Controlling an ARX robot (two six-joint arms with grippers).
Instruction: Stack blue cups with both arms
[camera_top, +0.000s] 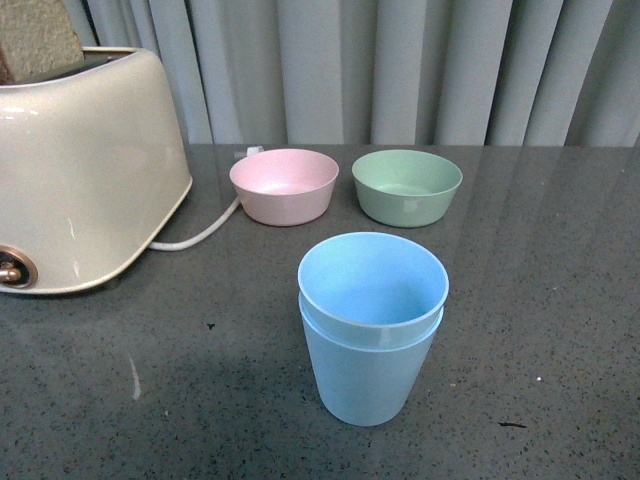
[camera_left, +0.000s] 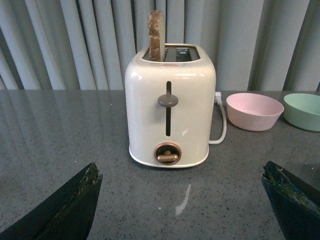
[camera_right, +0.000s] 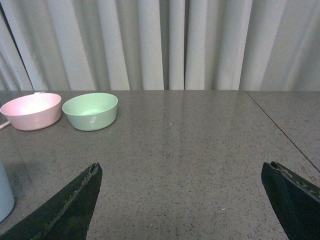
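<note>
Dark grey speckled tabletop (camera_top: 560, 300), glossy, with curtain folds reflected along the far edge. Pale grey pleated curtain (camera_top: 420, 70) hung across the whole 12 o'clock side. A seam (camera_right: 280, 131) is seen in the tabletop toward 2 o'clock. Even, diffuse light

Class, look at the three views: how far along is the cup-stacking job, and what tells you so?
Done: one blue cup sits nested inside the other, its rim showing just above the outer rim, upright in front of the pink bowl and green bowl. In hand: nothing; the left gripper and right gripper are open and empty. Left: nothing visible.
</note>
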